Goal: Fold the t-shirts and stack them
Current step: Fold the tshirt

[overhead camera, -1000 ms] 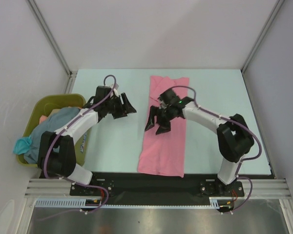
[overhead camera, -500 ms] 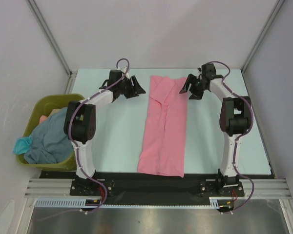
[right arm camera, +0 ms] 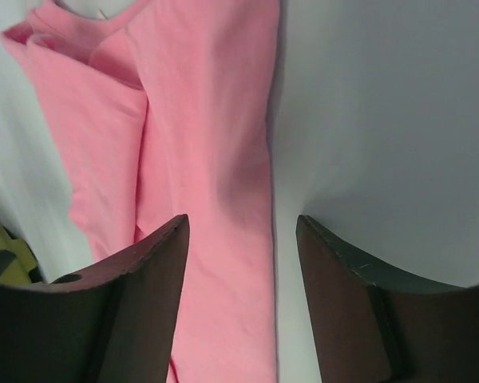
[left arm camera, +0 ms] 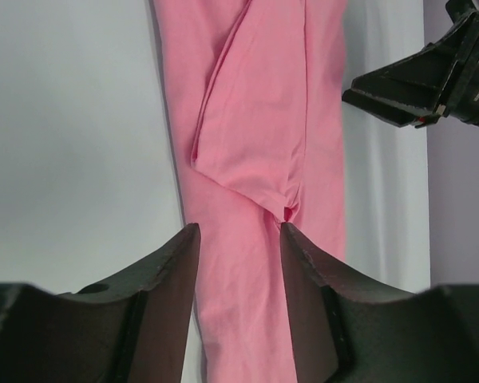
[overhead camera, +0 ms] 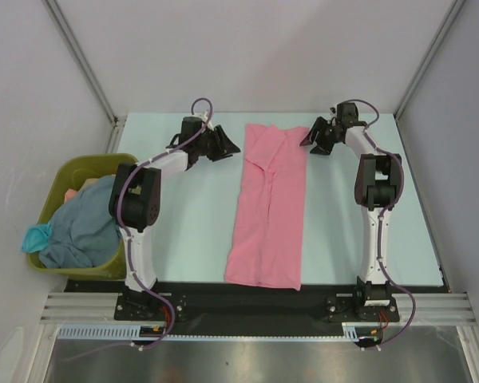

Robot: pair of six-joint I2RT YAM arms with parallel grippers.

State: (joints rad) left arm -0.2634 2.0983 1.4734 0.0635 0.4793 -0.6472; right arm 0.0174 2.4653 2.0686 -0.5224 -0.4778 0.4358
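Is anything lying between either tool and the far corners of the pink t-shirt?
Nothing visible. The left tool and right tool flank the far end of the pink t-shirt; only bare table shows beside its edges.

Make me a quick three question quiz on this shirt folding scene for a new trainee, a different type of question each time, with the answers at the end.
1. Fill in the blank: the left gripper and the right gripper hover on either side of the pink t-shirt's ___ end (near or far).
2. True or false: the pink t-shirt lies spread flat with both sleeves out.
3. Where is the grey-blue t-shirt? A, in the olive bin; B, on top of the pink t-shirt; C, in the right gripper.

Key: 1, far. 2, false: it is folded into a long narrow strip. 3, A.
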